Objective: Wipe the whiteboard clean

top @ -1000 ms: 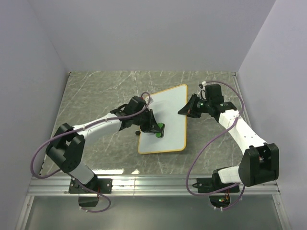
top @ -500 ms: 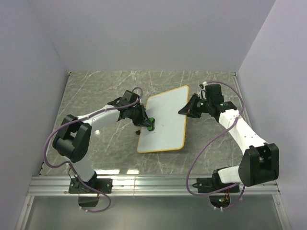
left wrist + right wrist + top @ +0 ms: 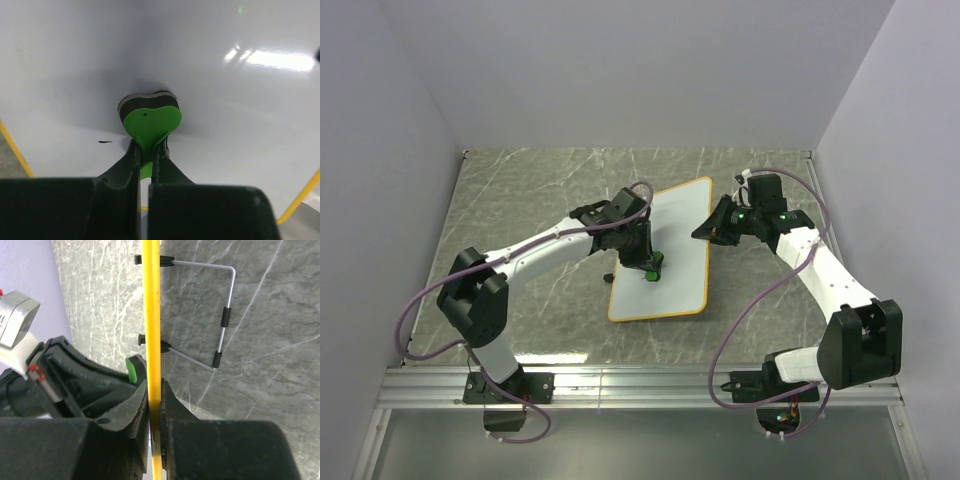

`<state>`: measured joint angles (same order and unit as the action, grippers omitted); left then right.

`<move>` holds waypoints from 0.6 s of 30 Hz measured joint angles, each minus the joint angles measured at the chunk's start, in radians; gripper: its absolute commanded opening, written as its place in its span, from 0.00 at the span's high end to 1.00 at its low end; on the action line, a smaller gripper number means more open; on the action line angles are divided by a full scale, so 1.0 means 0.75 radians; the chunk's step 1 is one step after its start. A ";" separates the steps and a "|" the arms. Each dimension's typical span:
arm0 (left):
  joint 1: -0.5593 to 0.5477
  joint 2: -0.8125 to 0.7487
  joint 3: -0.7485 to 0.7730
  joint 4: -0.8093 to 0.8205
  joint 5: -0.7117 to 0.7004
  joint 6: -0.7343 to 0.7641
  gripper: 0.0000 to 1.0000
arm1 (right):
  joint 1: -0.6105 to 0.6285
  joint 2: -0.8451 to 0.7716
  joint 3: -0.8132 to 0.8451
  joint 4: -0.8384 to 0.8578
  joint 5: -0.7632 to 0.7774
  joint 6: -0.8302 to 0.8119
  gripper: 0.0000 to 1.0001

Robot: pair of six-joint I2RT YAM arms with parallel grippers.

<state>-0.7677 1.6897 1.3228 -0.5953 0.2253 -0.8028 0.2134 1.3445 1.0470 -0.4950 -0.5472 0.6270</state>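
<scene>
The whiteboard (image 3: 675, 240) lies tilted on the grey table, white with an orange-yellow rim. My left gripper (image 3: 648, 265) is shut on the green eraser (image 3: 150, 122), whose pad presses on the board's white face (image 3: 240, 115). A small dark mark (image 3: 104, 142) sits just left of the eraser. My right gripper (image 3: 706, 231) is shut on the board's right rim (image 3: 151, 315), seen edge-on, with its jaws on either side of the yellow edge. The green eraser (image 3: 132, 370) shows behind the rim in the right wrist view.
A wire stand (image 3: 220, 315) with black clips hangs from the board's underside over the marble table (image 3: 520, 200). Grey walls close in the table on three sides. A metal rail (image 3: 640, 385) runs along the near edge.
My left gripper slid the eraser from mid-board to the left edge, then back right onto the board. The right gripper and the board have held still.
</scene>
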 measured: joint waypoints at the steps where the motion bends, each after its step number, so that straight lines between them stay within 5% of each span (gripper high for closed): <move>1: -0.010 0.011 0.030 -0.024 0.005 0.001 1.00 | 0.000 0.001 0.000 0.001 -0.001 0.000 1.00; 10: -0.019 0.099 0.179 -0.163 0.037 0.010 1.00 | 0.000 0.001 -0.001 0.001 0.003 -0.001 1.00; 18: 0.062 -0.085 -0.231 0.153 0.164 -0.032 1.00 | 0.003 -0.002 -0.002 0.001 -0.007 -0.031 1.00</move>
<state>-0.7216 1.6257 1.1492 -0.4805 0.3485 -0.8265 0.2153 1.3430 1.0454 -0.4942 -0.5526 0.6037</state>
